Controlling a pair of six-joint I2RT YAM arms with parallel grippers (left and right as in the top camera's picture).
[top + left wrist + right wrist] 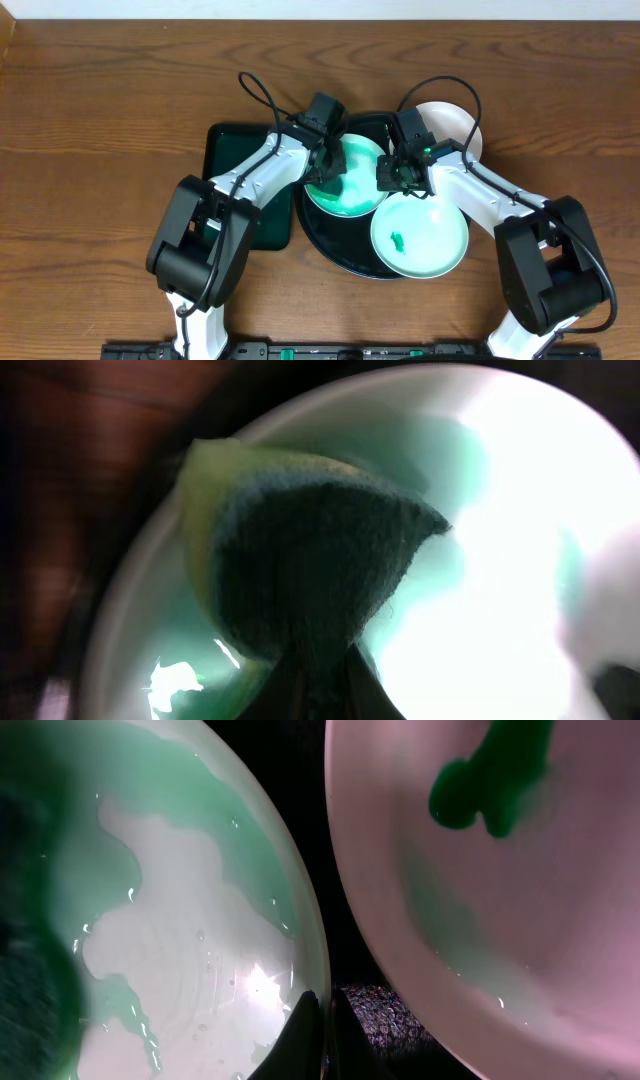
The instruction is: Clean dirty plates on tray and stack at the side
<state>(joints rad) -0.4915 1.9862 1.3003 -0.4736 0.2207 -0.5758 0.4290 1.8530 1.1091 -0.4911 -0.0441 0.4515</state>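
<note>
Sponge tray point(225, 140), dark green, lies left of centre. Just right of it, the left gripper point(328, 160) is clamped on a green sponge point(310, 560), pressed into the smeared mint plate point(350, 190) on the black tray point(322, 245) at mid-frame. The right gripper point(392, 180) pinches that plate's right rim, jaws nearly together. Lower right lies a second mint plate point(430, 240); upper right, a white plate point(462, 125).

- Past the far right rim of the tray point(316, 242), the white plate point(462, 125) lies half hidden under the right arm point(480, 195).
- Left of the tray, the left arm point(250, 172) covers most of the dark green tray point(222, 150).
- Over the tray, the left gripper hides most of the sponge it pinches; the jaws are a dark blur.
- The right gripper point(320, 1035) shows only its tips, so whether the jaws pinch the mint plate point(200, 920) by its rim cannot be told.
</note>
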